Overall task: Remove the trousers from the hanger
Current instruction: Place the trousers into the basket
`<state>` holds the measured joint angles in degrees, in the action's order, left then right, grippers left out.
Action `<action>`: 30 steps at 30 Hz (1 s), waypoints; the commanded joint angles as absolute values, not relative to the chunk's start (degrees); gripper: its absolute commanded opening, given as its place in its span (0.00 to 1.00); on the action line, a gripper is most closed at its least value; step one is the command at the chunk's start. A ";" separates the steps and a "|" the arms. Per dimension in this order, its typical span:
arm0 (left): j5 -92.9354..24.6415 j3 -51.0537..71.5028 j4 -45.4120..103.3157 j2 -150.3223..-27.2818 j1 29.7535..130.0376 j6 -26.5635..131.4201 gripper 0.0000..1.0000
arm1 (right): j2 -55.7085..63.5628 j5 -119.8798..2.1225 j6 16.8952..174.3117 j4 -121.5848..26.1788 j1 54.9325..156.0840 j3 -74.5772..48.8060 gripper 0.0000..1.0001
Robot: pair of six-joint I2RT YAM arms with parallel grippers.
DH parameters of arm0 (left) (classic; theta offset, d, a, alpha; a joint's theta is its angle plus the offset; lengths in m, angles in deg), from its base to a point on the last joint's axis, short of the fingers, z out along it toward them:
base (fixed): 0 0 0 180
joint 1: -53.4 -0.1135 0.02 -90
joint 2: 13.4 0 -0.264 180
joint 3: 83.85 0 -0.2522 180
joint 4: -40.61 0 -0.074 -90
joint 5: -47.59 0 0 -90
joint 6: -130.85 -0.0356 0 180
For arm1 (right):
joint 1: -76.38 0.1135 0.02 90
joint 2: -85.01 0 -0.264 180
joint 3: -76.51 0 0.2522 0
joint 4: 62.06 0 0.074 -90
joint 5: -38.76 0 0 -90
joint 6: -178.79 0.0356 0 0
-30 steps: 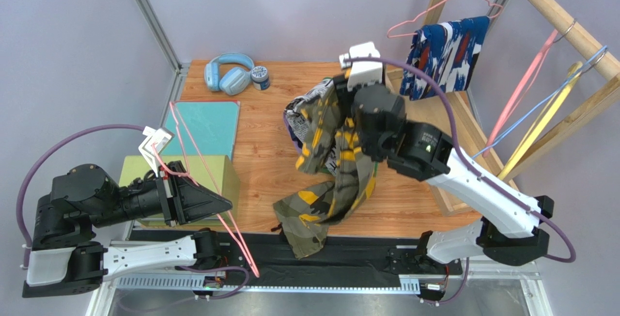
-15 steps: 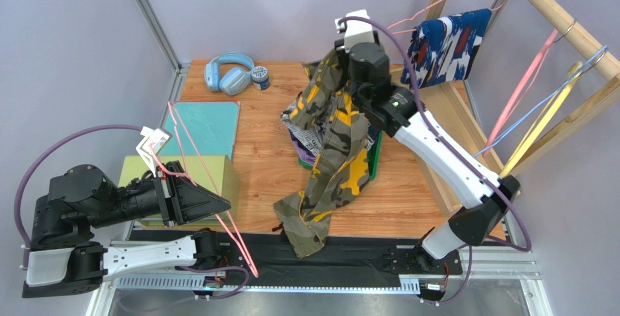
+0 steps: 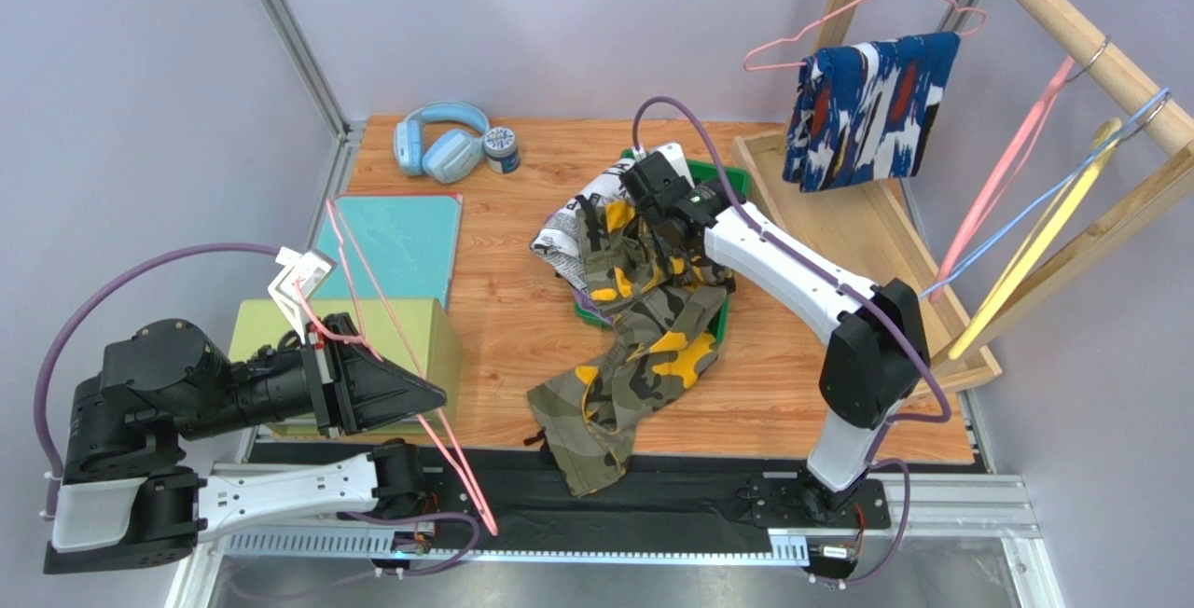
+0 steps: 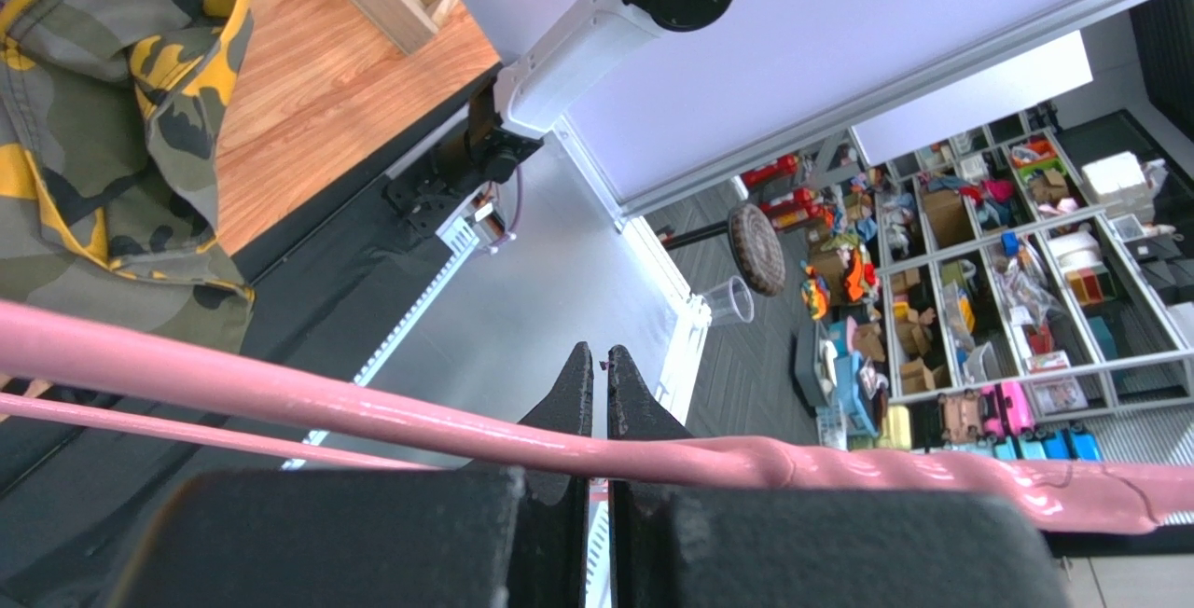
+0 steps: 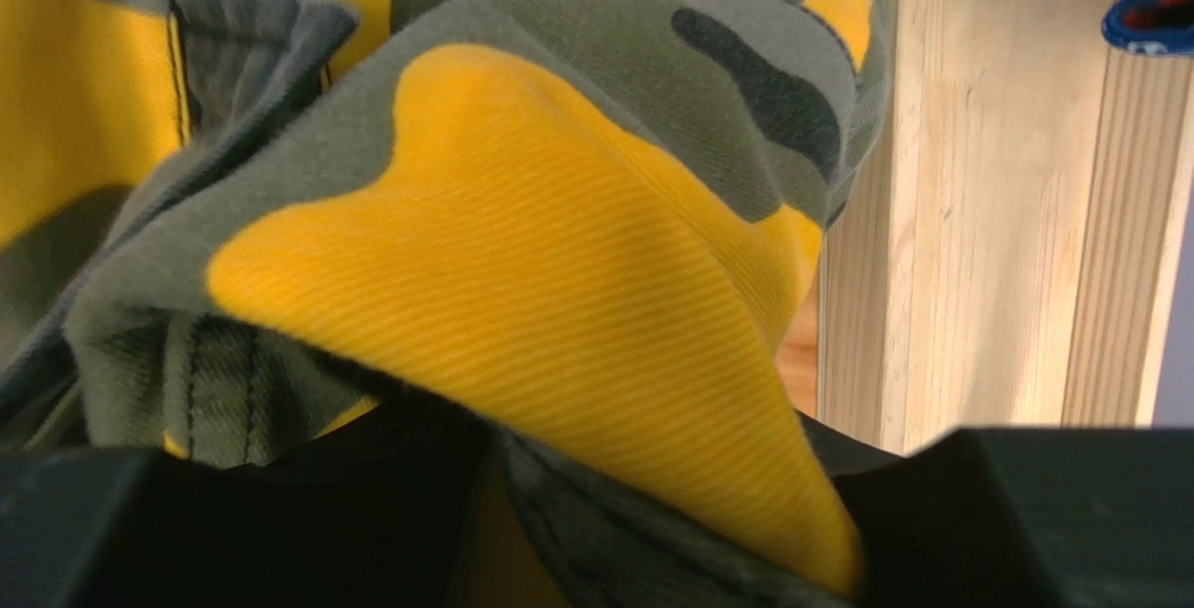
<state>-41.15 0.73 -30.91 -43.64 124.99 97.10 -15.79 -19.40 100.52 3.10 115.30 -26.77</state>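
Note:
The camouflage trousers [image 3: 631, 356] trail from a heap in the table's middle towards the front edge. My right gripper [image 3: 656, 210] is low on the heap and shut on their olive and yellow cloth [image 5: 533, 259], which partly hides its jaws in the right wrist view. Newsprint trousers [image 3: 568, 231] lie in the same heap. The blue-white-red trousers [image 3: 869, 112] hang on a pink hanger [image 3: 841, 28] at the back right. My left gripper [image 3: 435, 391] [image 4: 600, 356] is shut on an empty pink hanger [image 3: 379, 307] [image 4: 421, 419] above the front left.
A green bin [image 3: 725, 303] sits under the heap. Blue headphones [image 3: 442, 140] and a small tin [image 3: 502, 148] lie at the back. A teal sheet [image 3: 400, 245] and an olive box [image 3: 421, 328] are on the left. A wooden rack [image 3: 841, 217] with more hangers [image 3: 1037, 133] stands on the right.
My right arm has come down from high over the table, laying the camouflage trousers onto the heap. My left arm and its hanger have not moved.

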 commanded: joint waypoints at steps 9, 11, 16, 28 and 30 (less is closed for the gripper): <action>-40.91 1.98 -27.56 -42.49 125.20 96.57 0.00 | 7.30 -12.58 111.62 26.38 130.33 -27.62 0.87; -40.91 1.54 -27.73 -42.66 125.11 96.31 0.00 | 8.89 -8.89 113.83 29.03 135.51 -26.73 0.89; -40.39 1.36 -27.64 -43.37 125.11 96.13 0.00 | 8.55 -10.44 116.39 30.46 149.81 -21.65 0.90; -40.48 1.36 -27.64 -42.93 125.11 96.75 0.00 | -9.28 -23.03 117.17 -2.50 162.51 -6.60 0.94; -40.39 1.53 -27.73 -42.49 125.11 97.10 0.00 | -12.70 -22.59 116.83 -6.71 162.43 -4.67 0.95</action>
<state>-41.13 2.30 -29.97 -42.70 124.99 97.12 -8.51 -22.11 115.38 5.50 162.44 -6.37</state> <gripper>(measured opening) 0.018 0.939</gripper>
